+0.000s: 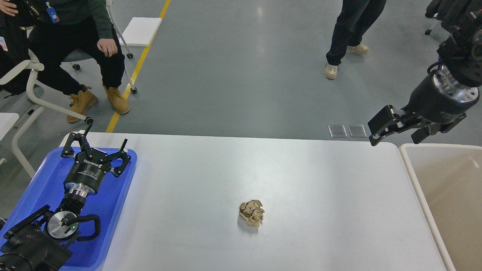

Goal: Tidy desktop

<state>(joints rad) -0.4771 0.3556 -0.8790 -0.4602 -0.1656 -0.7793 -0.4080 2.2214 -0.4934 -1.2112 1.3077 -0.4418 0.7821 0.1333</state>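
The white desktop (301, 169) fills the lower part of the head view. A crumpled brown paper ball (251, 213) lies on it, a little in front of the middle. My left gripper (97, 146) is open and empty, above the far end of the blue tray (35, 184) at the table's left end, far left of the ball. My right gripper (396, 135) is open and empty, in the air above the table's far right corner, well up and right of the ball.
A cream-rimmed beige bin (409, 169) stands against the table's right end. A seated person (75, 45) and a white chair (30, 98) are beyond the far left corner. A standing person (350, 37) is on the floor behind the table.
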